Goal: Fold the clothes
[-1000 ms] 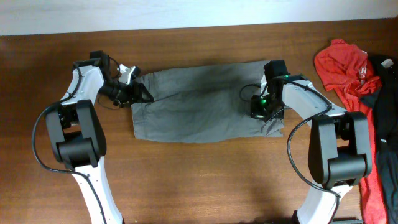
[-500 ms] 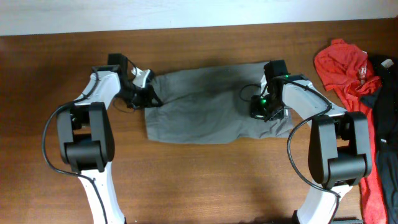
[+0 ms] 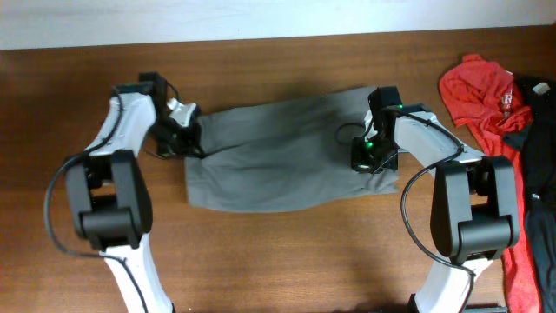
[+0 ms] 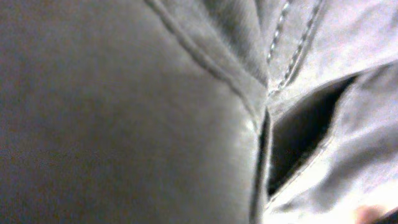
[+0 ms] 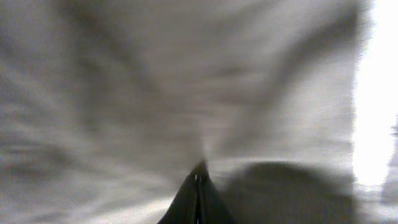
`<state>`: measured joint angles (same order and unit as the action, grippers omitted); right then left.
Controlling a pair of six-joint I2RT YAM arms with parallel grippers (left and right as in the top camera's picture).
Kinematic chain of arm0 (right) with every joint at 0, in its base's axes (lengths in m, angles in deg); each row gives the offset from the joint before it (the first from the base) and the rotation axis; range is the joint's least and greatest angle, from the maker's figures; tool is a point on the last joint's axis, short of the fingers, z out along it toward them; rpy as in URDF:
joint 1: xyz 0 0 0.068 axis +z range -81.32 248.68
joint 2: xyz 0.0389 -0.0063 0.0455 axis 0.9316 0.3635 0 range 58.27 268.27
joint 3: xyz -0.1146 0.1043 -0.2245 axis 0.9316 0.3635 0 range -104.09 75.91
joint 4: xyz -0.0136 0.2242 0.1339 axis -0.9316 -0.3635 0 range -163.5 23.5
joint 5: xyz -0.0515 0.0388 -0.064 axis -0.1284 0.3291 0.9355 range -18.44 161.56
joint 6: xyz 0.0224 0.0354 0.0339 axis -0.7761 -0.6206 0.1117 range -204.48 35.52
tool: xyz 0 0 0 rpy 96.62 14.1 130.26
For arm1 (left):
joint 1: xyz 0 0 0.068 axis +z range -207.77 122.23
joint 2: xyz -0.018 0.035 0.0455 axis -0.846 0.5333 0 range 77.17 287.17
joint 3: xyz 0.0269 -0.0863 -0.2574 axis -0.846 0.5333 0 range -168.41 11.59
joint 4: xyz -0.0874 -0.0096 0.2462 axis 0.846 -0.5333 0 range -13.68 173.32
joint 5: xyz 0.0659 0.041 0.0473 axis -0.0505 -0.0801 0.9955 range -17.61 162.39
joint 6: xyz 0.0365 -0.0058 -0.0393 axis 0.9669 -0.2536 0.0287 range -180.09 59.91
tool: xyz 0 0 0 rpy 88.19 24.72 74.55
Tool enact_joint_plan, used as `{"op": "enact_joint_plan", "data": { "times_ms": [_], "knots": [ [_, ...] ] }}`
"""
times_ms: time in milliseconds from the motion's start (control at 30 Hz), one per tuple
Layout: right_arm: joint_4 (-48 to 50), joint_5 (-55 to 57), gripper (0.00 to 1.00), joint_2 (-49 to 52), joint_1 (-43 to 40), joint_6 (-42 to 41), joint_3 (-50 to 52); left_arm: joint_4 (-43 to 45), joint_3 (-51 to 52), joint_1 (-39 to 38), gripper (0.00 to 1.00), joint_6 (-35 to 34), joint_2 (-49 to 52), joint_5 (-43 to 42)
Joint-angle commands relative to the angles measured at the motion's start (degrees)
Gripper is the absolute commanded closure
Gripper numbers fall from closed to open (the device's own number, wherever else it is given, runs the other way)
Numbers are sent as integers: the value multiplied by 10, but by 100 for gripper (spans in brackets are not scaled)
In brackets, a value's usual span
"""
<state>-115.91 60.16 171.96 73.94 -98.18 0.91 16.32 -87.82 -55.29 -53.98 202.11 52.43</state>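
Since half a second back: left end effector (image 3: 189, 143) has swung outward to the left, and the left edge of the shorts (image 3: 278, 152) went with it; cloth now lies longer and flatter. Right arm has not shifted.

Surface (image 3: 287, 261): dark brown wood, pale strip along the far edge.

Shorts: grey-olive, spread lengthwise across the middle of the surface between the two arms, far edge slanting up toward the right, near edge bowed and slightly rumpled.

Red garment (image 3: 478, 91): crumpled heap at the right end of the surface, apart from the shorts. A black garment (image 3: 540, 130) lies against its right side, cut by the frame edge.

Left end effector: sits on the shorts' left edge, fingers together and clamped on the cloth. Its wrist camera is filled with fabric at very close range; the fingers themselves are hidden.

Right end effector (image 3: 369, 161): on the shorts near their right end, fingers (image 5: 198, 196) pressed together with cloth puckering in toward the tips, so pinching the shorts.

Left wrist view, small detail: dark pocket opening (image 4: 298, 137), with a double-stitched seam (image 4: 298, 43) above it.
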Motion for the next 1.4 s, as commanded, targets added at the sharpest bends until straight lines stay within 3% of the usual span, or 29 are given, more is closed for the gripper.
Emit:
{"op": "enact_joint_plan", "data": {
  "times_ms": [0,200,467,767,1067,1200,1267,1367],
  "knots": [
    [-12,9,96,-27,3,-1,-15,-28,-52,7,99,3,-101,107],
    [-65,10,96,-88,3,-1,-42,-42,-65,3,99,29,-179,139],
    [-87,11,96,-151,3,14,-43,-52,-93,-36,99,33,-190,248],
    [-91,-15,96,-153,9,14,-43,-23,-93,-84,99,-109,-188,273],
    [-111,-15,96,-153,8,14,-43,-78,-128,-74,99,-78,-188,426],
    [-115,-15,96,-153,8,14,-43,-94,-164,-33,100,-61,-188,419],
    [-115,-15,96,-153,8,14,-43,-91,-170,-24,99,-64,-188,365],
    [-115,-15,96,-153,8,14,-43,-85,-170,-31,100,-112,-179,316]
  ]
}}
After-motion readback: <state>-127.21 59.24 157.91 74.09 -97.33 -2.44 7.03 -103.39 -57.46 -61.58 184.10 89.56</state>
